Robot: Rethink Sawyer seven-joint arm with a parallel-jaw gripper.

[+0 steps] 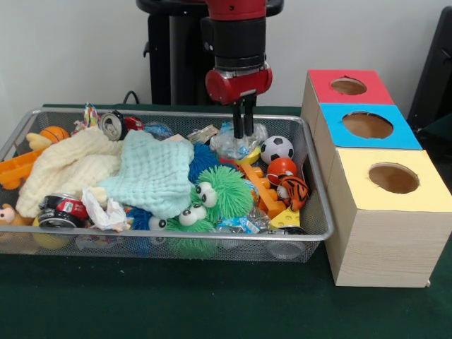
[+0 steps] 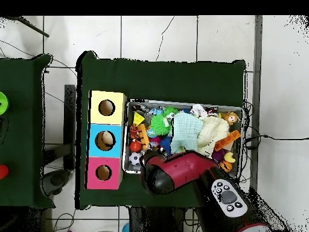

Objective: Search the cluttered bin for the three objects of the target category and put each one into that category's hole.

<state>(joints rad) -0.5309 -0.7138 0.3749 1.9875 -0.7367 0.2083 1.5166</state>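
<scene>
Pincer: the gripper hangs point-down over the far right part of the bin; its 2 black fingers stand close together, a narrow slit between them, tips at or in the crumpled top of a clear bottle. Whether they have hold of it cannot be told.
Near row: a second clear bottle with blue label lies low against the near rim, part hidden under the green spiky ball; a can lies at near left.
Middle: mint cloth and cream cloth cover the centre and left; anything under them is hidden.
Far row: the clear bottle lies directly beneath the pincer, beside the small football.
Key relation: this bottle is straight below the tips, no sideways offset seen; its long axis appears to run left-right, along the finger line, though crumpling makes this uncertain.
Container: wire mesh bin, full.
Targets: 3 hole boxes stand just right of the bin, yellow box nearest, blue box next, red box farthest.
Third bottle: not found in either view.
Judgement: a lift then a rightward carry looks due.
</scene>
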